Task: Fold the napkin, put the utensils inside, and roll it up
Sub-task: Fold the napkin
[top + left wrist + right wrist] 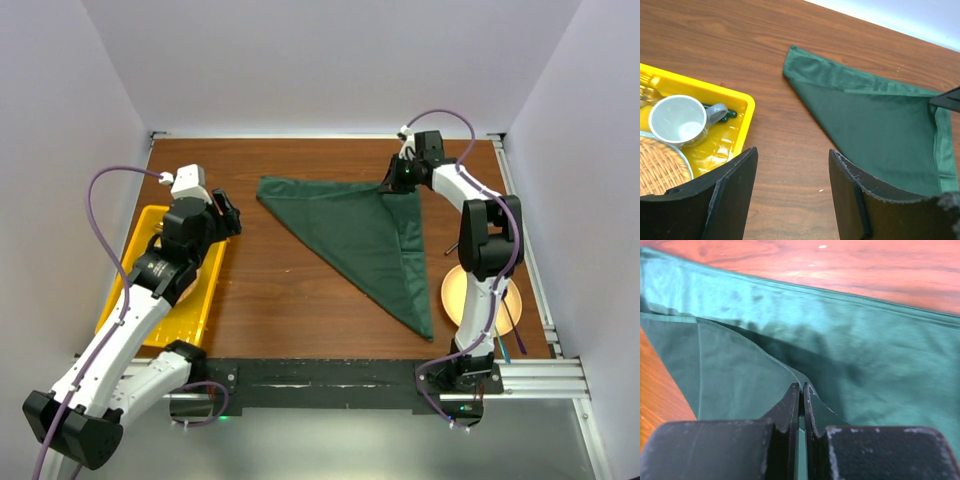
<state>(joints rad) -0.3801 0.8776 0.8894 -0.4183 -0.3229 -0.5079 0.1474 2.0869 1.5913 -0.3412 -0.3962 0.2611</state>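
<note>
The green napkin lies on the wooden table folded into a triangle, with one point at the near right. My right gripper is shut on its far right corner; in the right wrist view the pads pinch a raised fold of the cloth. My left gripper is open and empty above bare wood, left of the napkin and beside the yellow tray. A thin dark stick-like utensil lies right of the napkin, partly hidden by the right arm.
The yellow tray at the left holds a grey mug, a woven mat and a gold fork. A tan plate sits at the near right under the right arm, with another thin stick across it.
</note>
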